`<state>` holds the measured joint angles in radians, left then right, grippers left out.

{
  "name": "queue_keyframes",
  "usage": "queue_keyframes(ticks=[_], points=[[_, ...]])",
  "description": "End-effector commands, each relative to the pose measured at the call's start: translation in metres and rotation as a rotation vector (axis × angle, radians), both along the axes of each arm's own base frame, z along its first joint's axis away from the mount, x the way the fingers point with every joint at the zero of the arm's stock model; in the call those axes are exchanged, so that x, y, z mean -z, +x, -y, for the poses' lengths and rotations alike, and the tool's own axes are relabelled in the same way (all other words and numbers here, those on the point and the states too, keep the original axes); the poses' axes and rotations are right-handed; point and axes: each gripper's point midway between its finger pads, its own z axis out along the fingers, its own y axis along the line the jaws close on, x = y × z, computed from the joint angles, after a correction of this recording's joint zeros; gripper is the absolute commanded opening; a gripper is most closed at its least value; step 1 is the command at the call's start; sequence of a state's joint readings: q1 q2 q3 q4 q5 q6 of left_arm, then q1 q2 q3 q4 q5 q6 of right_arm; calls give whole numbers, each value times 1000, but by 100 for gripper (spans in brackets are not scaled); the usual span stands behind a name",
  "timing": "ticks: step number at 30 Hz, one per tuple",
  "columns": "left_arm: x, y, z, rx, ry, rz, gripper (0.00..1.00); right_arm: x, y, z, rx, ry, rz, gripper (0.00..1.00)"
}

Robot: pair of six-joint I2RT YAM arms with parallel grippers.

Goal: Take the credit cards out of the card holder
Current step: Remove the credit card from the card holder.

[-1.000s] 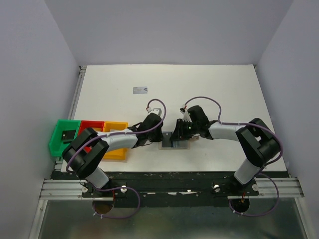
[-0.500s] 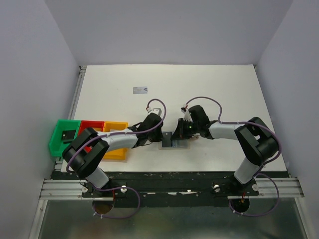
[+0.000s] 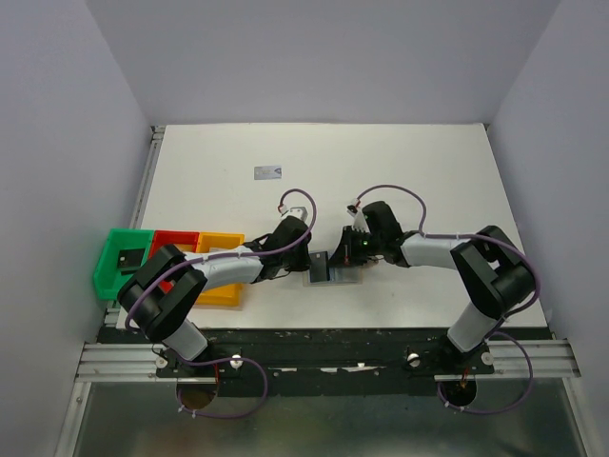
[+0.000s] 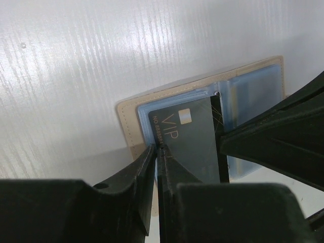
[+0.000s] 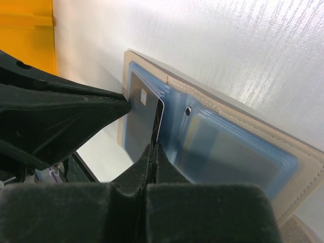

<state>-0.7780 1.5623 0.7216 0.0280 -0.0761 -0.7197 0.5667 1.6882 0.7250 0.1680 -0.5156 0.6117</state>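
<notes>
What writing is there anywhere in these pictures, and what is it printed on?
"VIP": on the black plastic credit card.
A small line beside it starts "NO": the rest is too blurred to read.
Silvery-white card far up the white table: any print is too small to read.

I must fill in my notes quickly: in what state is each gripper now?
Left gripper: jaws nearly together at the edge of the black card; a grip cannot be told.
Right gripper: closed on the black card.
</notes>
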Motion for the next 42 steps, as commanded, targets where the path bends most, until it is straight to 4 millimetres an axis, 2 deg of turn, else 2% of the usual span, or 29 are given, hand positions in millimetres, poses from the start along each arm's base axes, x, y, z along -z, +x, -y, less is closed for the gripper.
queue_keyframes(ticks=[1,5,8,13,16,27,42], points=[[0,0,-8,-27,24,2,24,-11,-1,0,-19,30,27,0],[2,0,-9,-27,27,-3,23,-12,-2,-2,-21,43,23,0],[5,-2,-8,-20,28,-15,19,-14,-3,-5,-24,71,10,0],[11,-4,-8,-18,34,-31,10,-18,-6,-13,-37,137,-17,19],[13,-5,-8,-21,34,-38,6,-17,-7,-15,-37,160,-30,25],[17,-9,-8,-19,28,-56,0,-14,-6,-21,-20,226,-89,28],[15,-9,0,14,-7,-49,0,-11,-5,-31,-30,292,-152,29]])
